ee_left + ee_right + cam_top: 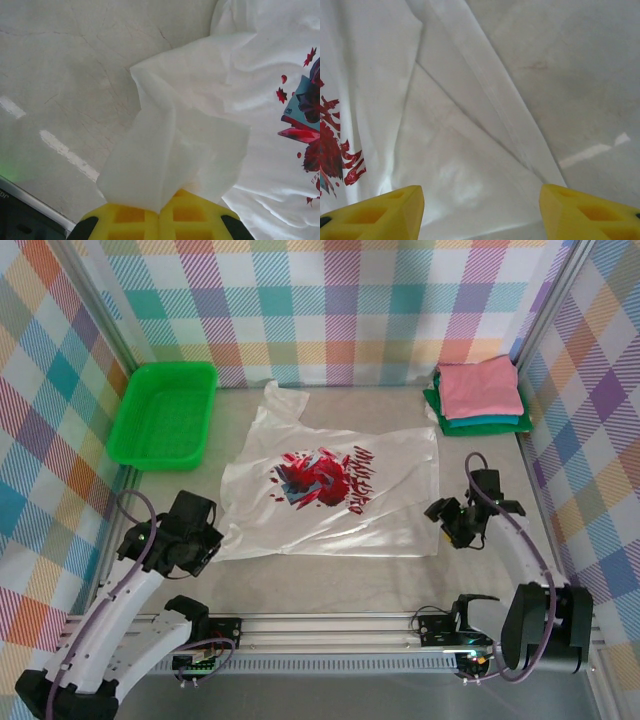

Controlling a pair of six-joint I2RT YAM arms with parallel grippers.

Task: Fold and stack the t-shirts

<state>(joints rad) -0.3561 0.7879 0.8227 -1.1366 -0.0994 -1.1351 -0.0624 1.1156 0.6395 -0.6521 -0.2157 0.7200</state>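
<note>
The desk carries the white t-shirt spread print-up across its middle, unfolded and laid flat, which suits a first fold. The green tray sits in the far left corner, away from the shirt. In the far right corner lie the folded t-shirts, pink over teal and green, the pile this one should probably join. At the shirt's near left corner the left hand is closed on a pinched-up bunch of white cloth, likely to carry that edge over. The right hand hovers with jaws apart over the near right hem, gripping nothing, seemingly lining up a matching pinch.
</note>
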